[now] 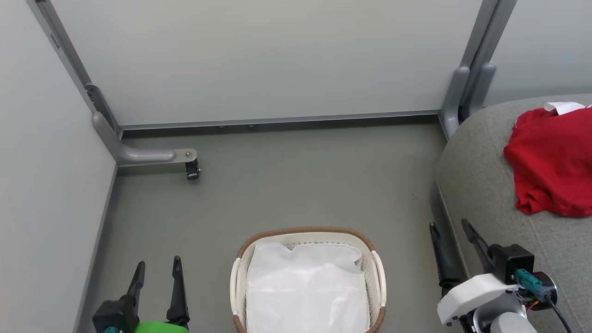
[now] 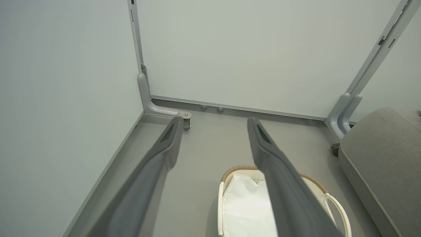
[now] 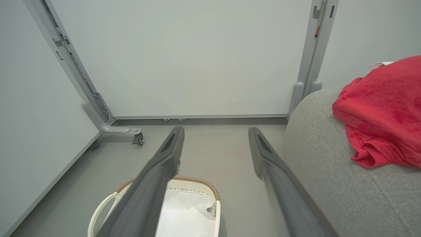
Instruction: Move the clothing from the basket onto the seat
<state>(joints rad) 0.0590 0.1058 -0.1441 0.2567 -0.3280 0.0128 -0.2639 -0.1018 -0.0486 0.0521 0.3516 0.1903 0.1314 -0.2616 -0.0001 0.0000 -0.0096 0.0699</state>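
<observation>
The red clothing [image 1: 552, 159] lies bunched on the grey seat [image 1: 481, 185] at the right, with a white collar piece at its far edge; the right wrist view has the clothing [image 3: 381, 108] on the seat [image 3: 322, 158] too. The white basket [image 1: 375, 268] with its brown rim stands on the floor at bottom centre, holding just its white lining [image 1: 307, 286]. My left gripper [image 1: 157, 270] is open, left of the basket, nothing between its fingers. My right gripper [image 1: 451, 231] is open between the basket and the seat's edge, holding nothing.
Pale partition walls close the space on the left and far sides. A grey frame foot with a caster [image 1: 192, 169] juts onto the floor at the far left. Another frame post [image 1: 462, 92] stands by the seat's far corner. Grey floor [image 1: 300, 185] lies beyond the basket.
</observation>
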